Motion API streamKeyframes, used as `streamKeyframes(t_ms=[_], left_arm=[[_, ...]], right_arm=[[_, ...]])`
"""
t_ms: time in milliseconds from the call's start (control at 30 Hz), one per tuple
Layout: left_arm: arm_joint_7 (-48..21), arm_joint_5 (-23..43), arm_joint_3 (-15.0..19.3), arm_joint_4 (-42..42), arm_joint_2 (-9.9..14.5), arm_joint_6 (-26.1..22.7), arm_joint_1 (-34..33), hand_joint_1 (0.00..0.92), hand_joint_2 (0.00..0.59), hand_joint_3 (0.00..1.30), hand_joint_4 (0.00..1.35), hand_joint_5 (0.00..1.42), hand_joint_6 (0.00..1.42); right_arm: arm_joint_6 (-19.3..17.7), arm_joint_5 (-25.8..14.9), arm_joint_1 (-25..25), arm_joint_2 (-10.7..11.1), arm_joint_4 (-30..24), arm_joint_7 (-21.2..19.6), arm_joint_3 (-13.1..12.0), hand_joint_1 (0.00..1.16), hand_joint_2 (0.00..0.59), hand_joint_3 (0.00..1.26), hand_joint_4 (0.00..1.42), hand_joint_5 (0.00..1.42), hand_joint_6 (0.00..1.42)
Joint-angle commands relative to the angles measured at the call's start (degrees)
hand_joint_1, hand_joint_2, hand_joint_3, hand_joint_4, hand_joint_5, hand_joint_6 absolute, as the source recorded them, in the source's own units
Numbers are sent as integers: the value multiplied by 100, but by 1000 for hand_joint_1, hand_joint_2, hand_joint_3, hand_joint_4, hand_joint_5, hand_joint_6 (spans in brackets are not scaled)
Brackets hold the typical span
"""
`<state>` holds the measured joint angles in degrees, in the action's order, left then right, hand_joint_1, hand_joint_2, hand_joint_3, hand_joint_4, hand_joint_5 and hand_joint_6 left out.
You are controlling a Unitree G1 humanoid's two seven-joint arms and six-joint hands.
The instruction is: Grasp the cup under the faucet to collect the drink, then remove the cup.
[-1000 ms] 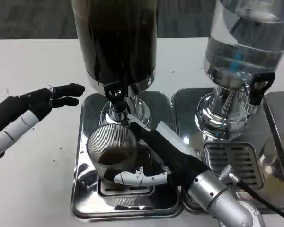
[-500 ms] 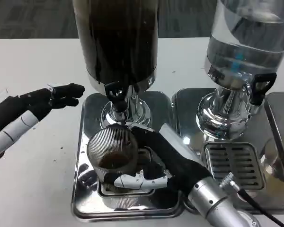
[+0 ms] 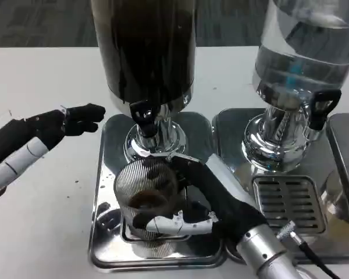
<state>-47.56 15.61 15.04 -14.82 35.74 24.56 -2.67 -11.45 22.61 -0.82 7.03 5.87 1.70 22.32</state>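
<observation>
The ribbed clear cup (image 3: 146, 192) stands on the steel drip tray (image 3: 107, 174) near its front edge, just in front of the black-handled faucet (image 3: 143, 114) of the dark drink dispenser (image 3: 145, 46), with a shallow pool of brown drink in its bottom. The right hand (image 3: 206, 200) wraps it from the right side: dark fingers curve round the far wall near the rim and a white-and-black finger (image 3: 171, 224) crosses the near wall low down, so the cup is gripped. The left hand (image 3: 58, 125) hovers over the white table (image 3: 41, 75) off the tray's left edge, fingers stretched out and close together, holding nothing. The cup looks like thin, rigid plastic, light even with this little liquid, and its ridges should give grip; squeezing hard could flex it, so a mid-wall hold kept upright seems safest when lifting it away.
</observation>
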Motion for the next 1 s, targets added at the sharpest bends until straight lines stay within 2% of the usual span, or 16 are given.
streamKeyframes(t_ms=[33,600,1000], left_arm=[[-52,66,-17,-87,23,-36,-5,0,136,246,188,197,154],[-9,-68,-105,-325,-19,221,-91,0,134,246,188,199,158],[89,-318,-100,-482,-24,963,71,0,136,230,160,212,160]], right_arm=[[-89,-44,144,-36,-165,-117,-89,765,190,381,422,503,517],[-28,35,644,97,-911,-233,-550,777,202,397,450,532,553],[88,13,961,165,-1381,-239,-814,771,211,410,456,542,560]])
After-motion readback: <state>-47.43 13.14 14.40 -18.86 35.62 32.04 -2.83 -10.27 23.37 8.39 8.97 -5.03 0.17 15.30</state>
